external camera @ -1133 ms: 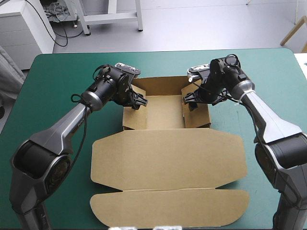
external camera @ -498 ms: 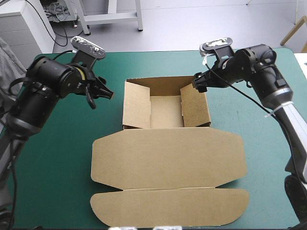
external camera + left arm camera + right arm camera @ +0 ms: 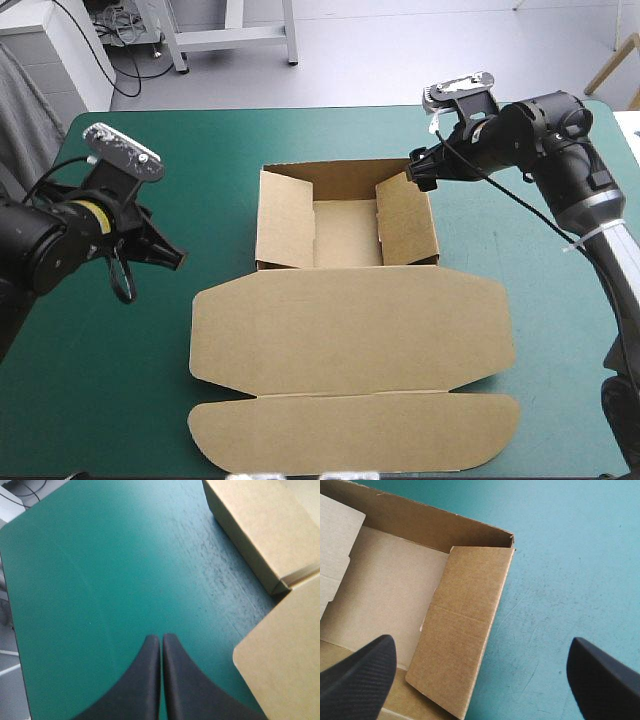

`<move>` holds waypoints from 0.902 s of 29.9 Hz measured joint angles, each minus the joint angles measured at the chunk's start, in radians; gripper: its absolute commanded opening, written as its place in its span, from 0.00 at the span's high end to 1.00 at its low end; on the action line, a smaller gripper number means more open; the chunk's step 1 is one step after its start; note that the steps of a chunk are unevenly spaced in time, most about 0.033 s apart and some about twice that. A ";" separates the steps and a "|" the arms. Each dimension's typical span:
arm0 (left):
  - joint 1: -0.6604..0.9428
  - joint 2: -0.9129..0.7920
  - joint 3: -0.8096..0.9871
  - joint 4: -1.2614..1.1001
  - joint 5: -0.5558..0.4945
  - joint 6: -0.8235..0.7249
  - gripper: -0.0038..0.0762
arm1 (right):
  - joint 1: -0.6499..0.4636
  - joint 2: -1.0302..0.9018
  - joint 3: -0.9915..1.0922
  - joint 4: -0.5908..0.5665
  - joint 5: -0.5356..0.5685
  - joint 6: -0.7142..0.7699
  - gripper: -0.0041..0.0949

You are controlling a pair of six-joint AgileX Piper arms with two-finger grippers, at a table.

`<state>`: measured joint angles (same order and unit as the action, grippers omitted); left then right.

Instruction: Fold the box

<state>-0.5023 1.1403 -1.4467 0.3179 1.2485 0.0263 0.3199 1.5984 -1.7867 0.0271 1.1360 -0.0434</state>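
High view, box (image 3: 350,330), closed left gripper (image 3: 178,257) well apart, wide right gripper (image 3: 420,175) over corner

Left hand (image 3: 161,639) fingers pressed together, right hand (image 3: 480,645) fingers spread wide.

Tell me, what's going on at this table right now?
Two robot arms are at a brown cardboard box, an open tray with its lid flat. Neither holds it: the left gripper, shut, hangs over the teal-green cover beside it; the right gripper, open, hovers at its far right corner.
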 measured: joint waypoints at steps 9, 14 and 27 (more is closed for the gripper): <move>0.000 -0.158 0.268 -0.005 -0.001 -0.038 0.96 | 0.000 0.053 0.008 0.000 0.000 0.032 0.10; 0.000 -0.205 0.378 -0.009 -0.027 -0.062 0.96 | 0.000 0.133 0.018 0.000 -0.004 0.043 0.10; 0.000 -0.215 0.444 -0.012 -0.043 -0.118 0.96 | 0.000 0.343 0.021 0.003 -0.026 0.043 0.38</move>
<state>-0.5023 0.9256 -1.0025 0.3057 1.2058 -0.0913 0.3199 1.9417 -1.7659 0.0301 1.1096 0.0000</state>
